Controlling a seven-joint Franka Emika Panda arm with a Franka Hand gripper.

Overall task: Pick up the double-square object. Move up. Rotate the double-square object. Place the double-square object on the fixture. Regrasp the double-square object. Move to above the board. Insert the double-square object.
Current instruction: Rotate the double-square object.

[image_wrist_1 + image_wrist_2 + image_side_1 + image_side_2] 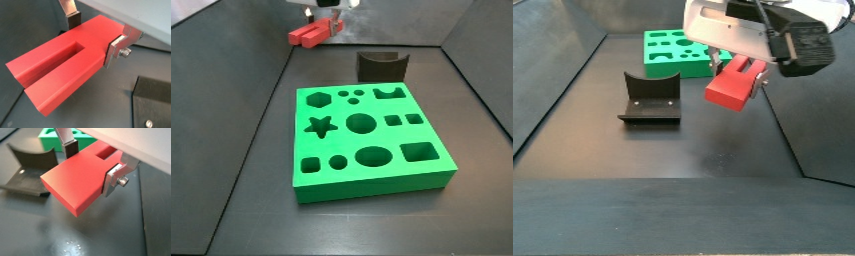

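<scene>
My gripper (95, 35) is shut on the red double-square object (63, 67), its silver fingers pressed on the block's two long sides near the solid end. The notch between the two prongs shows in both wrist views (100, 153). In the side views the gripper (329, 14) (740, 60) holds the red block (309, 35) (734, 86) tilted in the air, above the dark floor. The black fixture (381, 65) (649, 98) stands apart from the block, beside the green board (369, 140) (676, 52). The fixture (32, 159) and the board's edge (48, 133) also show in a wrist view.
The dark base plate of the fixture (155, 102), with a screw in it, lies on the floor off to the side of the block. Dark walls (251, 60) enclose the floor on the sides. The board has several shaped cutouts, among them a star (322, 126).
</scene>
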